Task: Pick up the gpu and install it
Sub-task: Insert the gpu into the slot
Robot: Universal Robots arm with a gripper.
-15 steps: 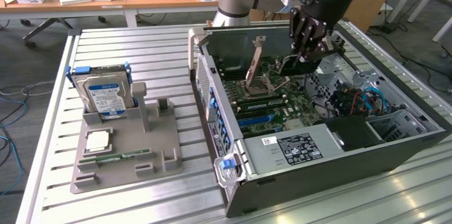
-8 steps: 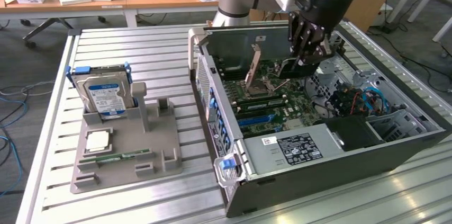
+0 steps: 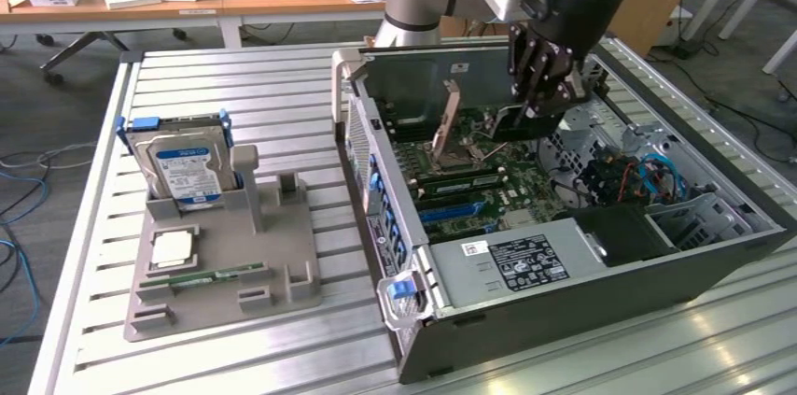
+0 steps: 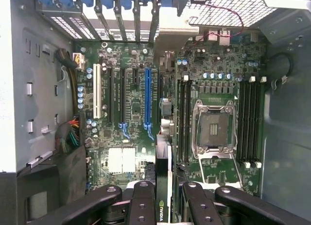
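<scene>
The black fingers (image 4: 141, 201) are closed on the gpu (image 4: 162, 162), a thin green circuit card with a black cooler block, seen edge-on between them. The gripper (image 4: 165, 188) holds it by its upper edge. The card hangs inside the open dark grey computer case (image 3: 598, 292), above the green motherboard (image 4: 131, 89). Whether it touches the board cannot be told.

In the wrist view the card's edge lines up beside the long blue expansion slot (image 4: 147, 101), between that slot and the silver-framed processor socket (image 4: 212, 128).

On the exterior view's left, well apart from the case, a grey plastic holder tray (image 3: 286, 255) sits on the slatted metal table (image 3: 187, 77). A boxy silver hard drive (image 3: 187, 166) stands upright in it and a narrow green memory stick (image 3: 205, 276) lies flat.
</scene>
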